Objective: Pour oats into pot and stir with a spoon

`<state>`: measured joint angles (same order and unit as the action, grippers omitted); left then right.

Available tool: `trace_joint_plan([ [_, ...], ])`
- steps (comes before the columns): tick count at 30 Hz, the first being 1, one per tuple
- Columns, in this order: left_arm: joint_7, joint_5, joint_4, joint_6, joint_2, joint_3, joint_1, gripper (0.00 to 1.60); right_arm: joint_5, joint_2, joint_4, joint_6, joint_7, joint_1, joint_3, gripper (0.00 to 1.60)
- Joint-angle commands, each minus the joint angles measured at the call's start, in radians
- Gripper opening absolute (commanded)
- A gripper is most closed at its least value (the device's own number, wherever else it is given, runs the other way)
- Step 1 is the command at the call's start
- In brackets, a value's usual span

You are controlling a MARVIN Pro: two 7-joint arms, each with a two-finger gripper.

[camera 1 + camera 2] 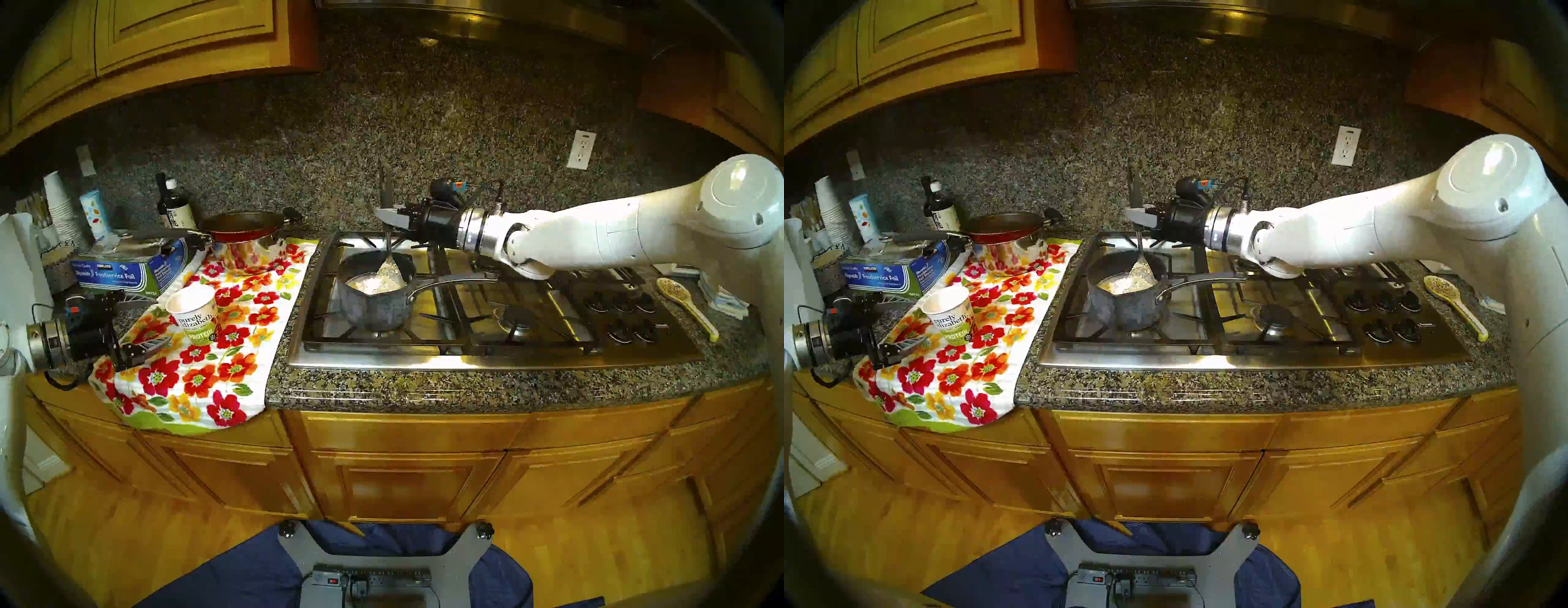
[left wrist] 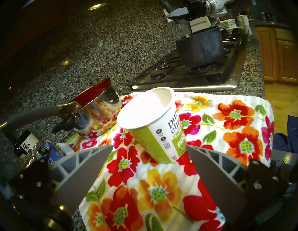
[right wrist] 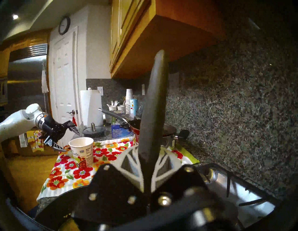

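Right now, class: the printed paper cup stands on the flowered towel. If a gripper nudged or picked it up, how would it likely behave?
The paper cup looks empty inside, so it is probably very light and would slide or tip at a nudge. It tapers to a narrow base on the soft flowered towel, so footing seems unsteady. Its thin paper wall would likely dent under a hard squeeze.

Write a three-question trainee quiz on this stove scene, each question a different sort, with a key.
1. True or false: the right gripper is shut on the spoon.
2. Where are the oats? A) in the cup B) in the pot C) on the towel
3. Fill in: the left gripper is ____, with the cup standing just beyond its fingers.

Key: 1 true; 2 B; 3 open.
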<state>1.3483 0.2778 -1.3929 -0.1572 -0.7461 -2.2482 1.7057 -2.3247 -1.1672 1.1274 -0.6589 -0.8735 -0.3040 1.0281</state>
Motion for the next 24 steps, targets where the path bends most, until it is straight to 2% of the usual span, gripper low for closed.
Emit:
trace_joint_plan([
  [1,-0.002,0.011,-0.013,-0.001,0.014,-0.02,-0.016,1.6,0.069,0.018,0.013,-0.125,0.056,-0.073,-0.002,0.0],
  [6,-0.002,0.011,-0.013,-0.001,0.014,-0.02,-0.016,1.6,0.129,0.02,0.031,-0.194,0.108,-0.084,0.012,0.0],
  [8,-0.002,0.011,-0.014,-0.001,0.014,-0.02,-0.016,1.6,0.152,0.015,0.036,-0.254,0.133,-0.088,0.029,0.0],
  [9,-0.002,0.011,-0.014,-0.001,0.014,-0.02,-0.016,1.6,0.169,0.021,0.036,-0.21,0.137,-0.092,0.018,0.0],
  [10,-0.002,0.011,-0.014,0.0,0.014,-0.02,-0.016,1.6,0.173,0.016,0.044,-0.269,0.156,-0.093,0.034,0.0],
  [13,-0.002,0.011,-0.014,0.0,0.014,-0.021,-0.016,1.6,0.193,0.017,0.048,-0.272,0.173,-0.097,0.034,0.0],
  [15,-0.002,0.011,-0.014,0.0,0.014,-0.021,-0.016,1.6,0.214,0.015,0.058,-0.301,0.206,-0.108,0.042,0.0],
  [24,-0.002,0.012,-0.014,0.0,0.014,-0.021,-0.016,1.6,0.268,0.01,0.07,-0.301,0.279,-0.124,0.055,0.0],
])
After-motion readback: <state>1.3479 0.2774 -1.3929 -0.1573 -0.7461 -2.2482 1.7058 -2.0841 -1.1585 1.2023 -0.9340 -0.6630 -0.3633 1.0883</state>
